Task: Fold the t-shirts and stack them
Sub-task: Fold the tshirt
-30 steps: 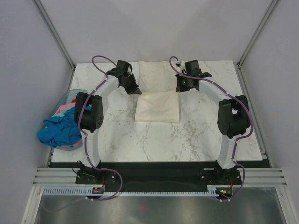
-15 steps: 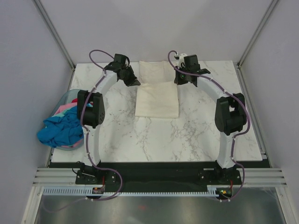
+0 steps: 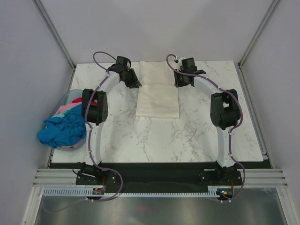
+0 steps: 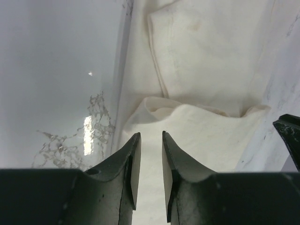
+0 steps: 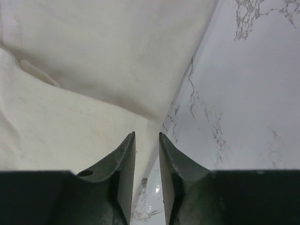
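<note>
Nearby, basket [image 3: 67, 97] of coloured shirts [image 3: 61, 132], marble table [image 3: 154, 138]

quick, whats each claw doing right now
left claw: opening, over the edge of the cream t-shirt
right claw: opening, over a corner of the same shirt

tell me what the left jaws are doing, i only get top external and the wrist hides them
Observer: In the left wrist view, the left gripper has its jaws a narrow gap apart over the cream-white t-shirt. No cloth is pinched.
Operator: and the right
Observer: The right gripper shows the same narrow gap, with its tips right at the shirt's edge where it meets the marble table.
Operator: fold lying flat
Observer: No, the folded layer's edge ahead of the left jaws is rumpled.
</note>
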`<state>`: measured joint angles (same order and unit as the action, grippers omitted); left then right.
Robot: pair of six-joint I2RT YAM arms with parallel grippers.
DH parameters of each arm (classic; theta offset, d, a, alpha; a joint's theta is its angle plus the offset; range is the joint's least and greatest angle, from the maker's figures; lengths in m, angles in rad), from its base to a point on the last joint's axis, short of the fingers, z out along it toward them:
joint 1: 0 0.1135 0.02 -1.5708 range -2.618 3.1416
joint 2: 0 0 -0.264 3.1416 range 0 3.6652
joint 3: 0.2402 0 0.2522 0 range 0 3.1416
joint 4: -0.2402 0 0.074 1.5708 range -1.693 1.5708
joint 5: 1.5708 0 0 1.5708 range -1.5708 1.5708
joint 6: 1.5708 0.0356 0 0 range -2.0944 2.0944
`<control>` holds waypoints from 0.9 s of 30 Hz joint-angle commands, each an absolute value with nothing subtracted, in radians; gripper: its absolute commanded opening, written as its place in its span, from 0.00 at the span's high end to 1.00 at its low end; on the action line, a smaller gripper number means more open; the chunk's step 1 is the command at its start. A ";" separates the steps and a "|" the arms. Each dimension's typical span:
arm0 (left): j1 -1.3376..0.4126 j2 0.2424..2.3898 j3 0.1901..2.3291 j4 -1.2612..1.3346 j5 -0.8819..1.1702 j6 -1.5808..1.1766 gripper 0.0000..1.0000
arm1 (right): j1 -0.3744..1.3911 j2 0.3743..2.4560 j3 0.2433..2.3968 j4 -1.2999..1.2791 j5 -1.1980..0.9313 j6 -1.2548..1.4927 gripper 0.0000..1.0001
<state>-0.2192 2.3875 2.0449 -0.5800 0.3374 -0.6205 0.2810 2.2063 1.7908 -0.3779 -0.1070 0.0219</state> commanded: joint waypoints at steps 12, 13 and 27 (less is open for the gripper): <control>-0.287 2.089 1.701 -0.563 0.397 -0.471 0.72 | 0.288 1.884 1.505 -0.414 -0.242 0.176 0.62; -0.301 2.077 1.681 -0.554 0.397 -0.471 0.72 | 0.290 1.879 1.490 -0.407 -0.277 0.187 0.62; -0.371 1.996 1.400 -0.509 0.298 -0.526 0.73 | 0.299 1.879 1.244 -0.357 -0.296 0.235 0.68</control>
